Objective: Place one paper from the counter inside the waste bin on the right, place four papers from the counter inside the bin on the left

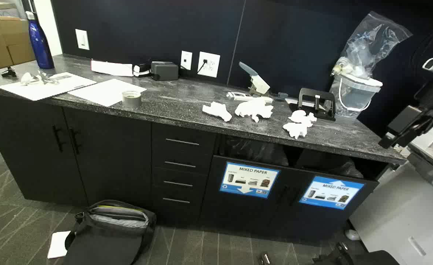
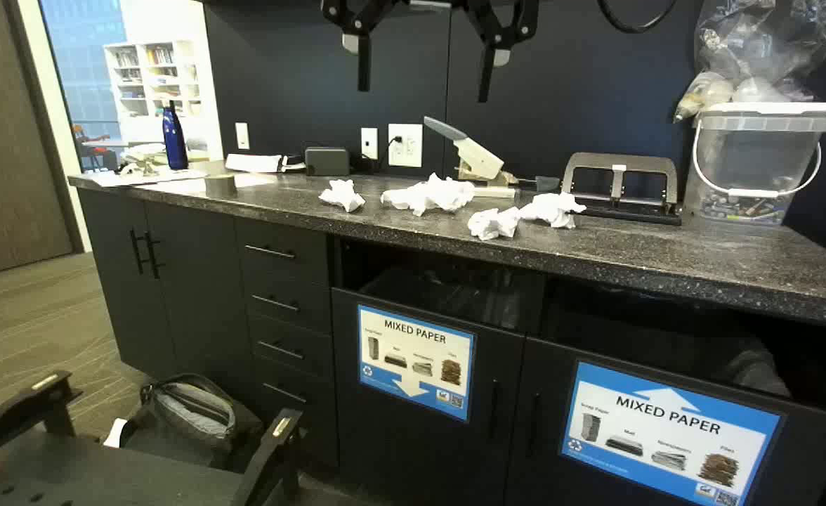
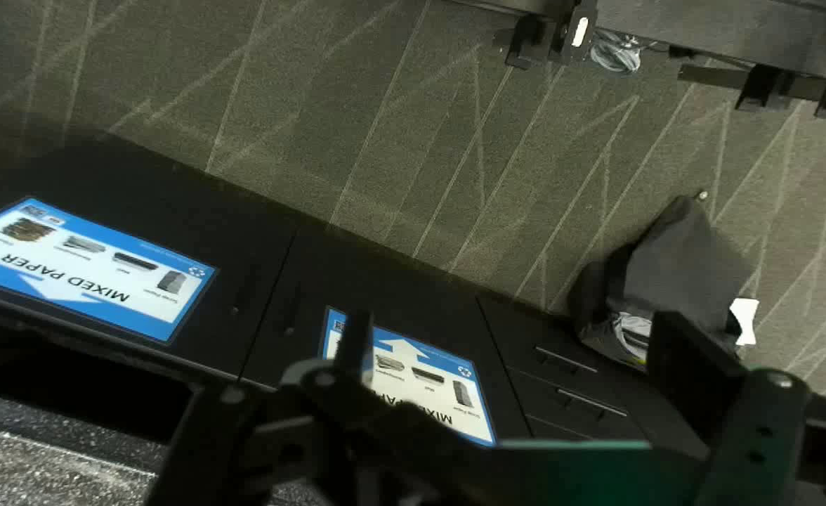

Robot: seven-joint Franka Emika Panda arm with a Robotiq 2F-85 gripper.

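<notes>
while your claw (image 2: 423, 95) hangs spread and empty, the crumpled papers (image 2: 433, 195) lie near one another on the surface (image 2: 701, 249); descend off-centre and you could snag two together or nudge the frontmost paper (image 2: 494, 223) over the edge.

We list MIXED PAPER on two black cabinet doors (image 2: 420, 450): a down-arrow sign (image 2: 415, 363); an up-arrow sign (image 2: 666, 434), legibly captioned Scrap Paper, Mail, Newspapers, Files.
</notes>
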